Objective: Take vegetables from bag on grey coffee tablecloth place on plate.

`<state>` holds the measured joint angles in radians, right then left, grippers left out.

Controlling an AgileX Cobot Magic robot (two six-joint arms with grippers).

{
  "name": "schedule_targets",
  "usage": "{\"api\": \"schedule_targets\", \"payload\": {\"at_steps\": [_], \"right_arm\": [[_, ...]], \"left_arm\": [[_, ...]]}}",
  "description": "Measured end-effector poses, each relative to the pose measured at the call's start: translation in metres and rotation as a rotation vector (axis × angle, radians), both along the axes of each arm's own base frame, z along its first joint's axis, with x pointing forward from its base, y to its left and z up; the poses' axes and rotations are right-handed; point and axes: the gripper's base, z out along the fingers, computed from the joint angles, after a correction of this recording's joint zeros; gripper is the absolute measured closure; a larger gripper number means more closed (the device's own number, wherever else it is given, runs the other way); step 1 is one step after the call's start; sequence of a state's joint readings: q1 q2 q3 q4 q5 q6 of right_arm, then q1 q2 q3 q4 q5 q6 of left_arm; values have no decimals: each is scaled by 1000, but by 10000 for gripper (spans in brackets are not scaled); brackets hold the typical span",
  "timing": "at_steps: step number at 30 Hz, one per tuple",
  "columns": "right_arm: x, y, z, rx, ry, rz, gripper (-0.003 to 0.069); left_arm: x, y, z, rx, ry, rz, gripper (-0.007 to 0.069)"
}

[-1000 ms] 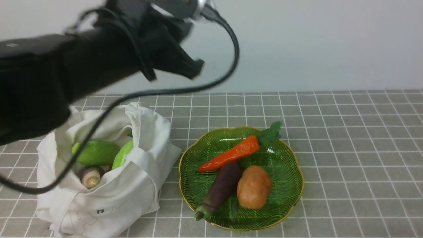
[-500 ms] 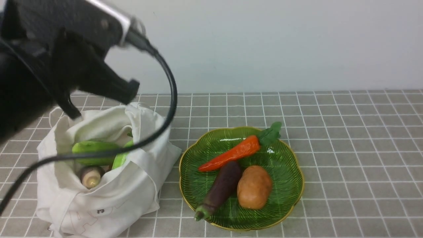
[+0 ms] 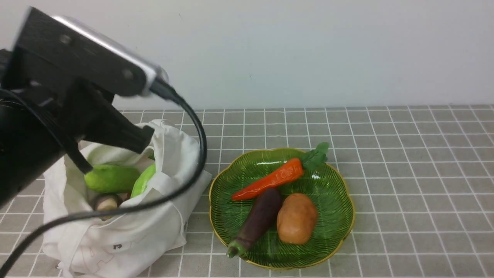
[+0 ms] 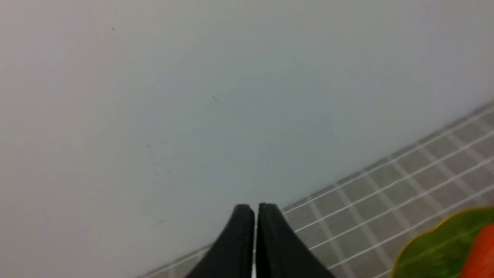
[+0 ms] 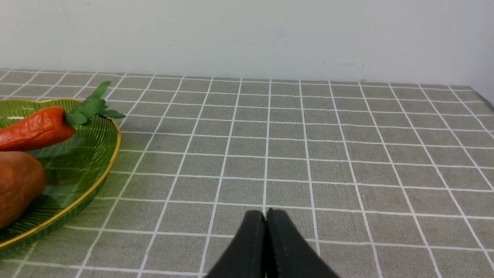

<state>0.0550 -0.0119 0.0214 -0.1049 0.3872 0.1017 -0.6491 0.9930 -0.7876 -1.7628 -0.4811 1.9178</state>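
Observation:
The white bag [image 3: 146, 227] lies open at the left on the grey coffee tablecloth [image 3: 405, 173]. Inside it are two light green vegetables [image 3: 110, 178] and a pale stubby one [image 3: 105, 201]. The green plate [image 3: 332, 181] holds the orange carrot [image 3: 270, 179], a purple eggplant [image 3: 258, 218] and a brown potato [image 3: 296, 218]. My left gripper [image 3: 142, 138] is shut and empty, high above the bag; its wrist view shows the jaws together [image 4: 254, 210]. My right gripper [image 5: 266, 214] is shut and empty, low over bare cloth to the right of the plate [image 5: 88, 154].
A pale wall runs along the back of the table. A black cable [image 3: 193, 154] from the left arm hangs across the bag's mouth. Open cloth lies to the right of the plate.
My left arm has swung left, from high above the middle of the table to high over the bag's opening. The vegetables and the plate have not moved.

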Motion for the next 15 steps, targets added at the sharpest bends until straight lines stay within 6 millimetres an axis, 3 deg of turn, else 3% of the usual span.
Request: {"api": "schedule_targets", "payload": {"at_steps": [5, 6, 8, 11, 15], "right_arm": [[0, 0, 0, 0, 0, 0, 673], [0, 0, 0, 0, 0, 0, 673], [0, 0, 0, 0, 0, 0, 673], [0, 0, 0, 0, 0, 0, 673], [0, 0, 0, 0, 0, 0, 673]], "left_arm": [[-17, -16, 15, -527, 73, -197, 626], [-18, -17, 15, -546, 80, -211, 626], [-30, -33, 20, -735, 185, -402, 626], [-46, -48, 20, -765, 282, -629, 626], [-69, -59, 6, -523, 415, -879, 626]]}}
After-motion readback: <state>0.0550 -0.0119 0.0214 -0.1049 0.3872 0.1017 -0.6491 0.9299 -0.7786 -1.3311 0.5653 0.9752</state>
